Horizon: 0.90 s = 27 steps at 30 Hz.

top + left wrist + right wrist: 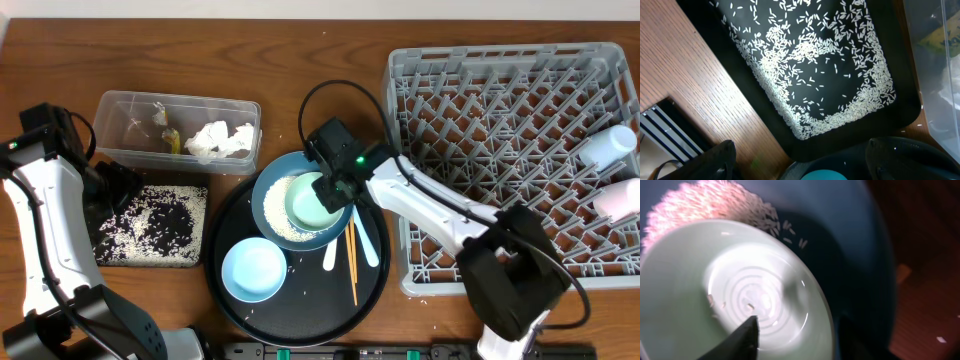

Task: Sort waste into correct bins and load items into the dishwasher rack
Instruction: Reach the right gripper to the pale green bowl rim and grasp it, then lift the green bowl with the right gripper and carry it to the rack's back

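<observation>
My right gripper (335, 187) straddles the rim of the pale-green bowl (312, 203), which sits in the dark-blue dish (268, 188) beside a heap of rice (278, 215). In the right wrist view one finger is inside the bowl (700, 280) and the other is outside its rim, with the jaws (800, 340) open. My left gripper (118, 186) is open and empty above the flat black tray (200, 255), which is strewn with rice (810, 65). The clear tub (115, 105) holds napkins (222, 140) and a banana peel. The rack (500, 120) holds a white cup (608, 146) and a pink cup (618, 200).
The round black tray (300, 310) carries the dish, a light-blue bowl (253, 269), white spoons (366, 242) and chopsticks (352, 262). A few rice grains lie on the table near the rack's front left corner.
</observation>
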### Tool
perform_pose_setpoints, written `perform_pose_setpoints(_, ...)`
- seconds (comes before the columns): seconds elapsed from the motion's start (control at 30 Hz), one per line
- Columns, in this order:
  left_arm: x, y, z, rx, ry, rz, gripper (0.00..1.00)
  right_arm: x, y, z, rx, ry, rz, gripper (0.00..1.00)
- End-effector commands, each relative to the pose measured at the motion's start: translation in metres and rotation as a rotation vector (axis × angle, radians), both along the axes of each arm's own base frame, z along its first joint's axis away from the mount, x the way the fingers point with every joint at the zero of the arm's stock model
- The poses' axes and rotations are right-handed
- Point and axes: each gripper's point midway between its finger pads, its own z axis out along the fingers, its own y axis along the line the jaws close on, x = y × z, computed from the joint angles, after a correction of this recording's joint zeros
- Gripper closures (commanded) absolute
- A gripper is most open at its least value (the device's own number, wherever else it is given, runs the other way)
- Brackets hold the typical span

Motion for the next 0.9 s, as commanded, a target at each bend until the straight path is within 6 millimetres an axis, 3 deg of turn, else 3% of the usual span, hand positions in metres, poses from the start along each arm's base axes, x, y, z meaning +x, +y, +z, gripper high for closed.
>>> perform_pose_setpoints(0.0, -0.001, 0.0, 0.005, 0.011, -0.01, -0.005, 0.16, -0.006, 0.001, -0.015, -0.019, 0.036, -0.007, 0.61)
perform_pose_setpoints(0.1, -0.001, 0.0, 0.005, 0.011, -0.01, -0.005, 0.16, -0.009, 0.001, -0.023, -0.032, 0.051, -0.005, 0.69)
perform_pose_setpoints(0.23, -0.001, 0.0, 0.005, 0.011, -0.01, -0.005, 0.16, -0.01, 0.003, -0.023, -0.03, 0.048, 0.001, 0.9)
perform_pose_setpoints(0.43, -0.001, 0.0, 0.005, 0.011, -0.01, -0.005, 0.16, -0.001, 0.006, -0.002, 0.006, -0.003, -0.007, 0.99)
perform_pose_setpoints(0.6, -0.001, 0.0, 0.005, 0.011, -0.01, -0.005, 0.16, 0.021, 0.002, 0.048, 0.059, -0.118, -0.042, 0.99)
perform_pose_setpoints(0.67, -0.001, 0.0, 0.005, 0.011, -0.01, -0.005, 0.16, 0.034, -0.007, 0.077, 0.063, -0.202, -0.078, 0.99)
perform_pose_setpoints(0.73, -0.001, 0.0, 0.005, 0.011, -0.01, -0.005, 0.16, 0.045, -0.019, 0.1, 0.05, -0.281, -0.108, 0.99)
perform_pose_setpoints(0.87, -0.001, 0.0, 0.005, 0.011, -0.01, -0.005, 0.16, 0.069, -0.064, 0.138, -0.052, -0.447, -0.164, 0.99)
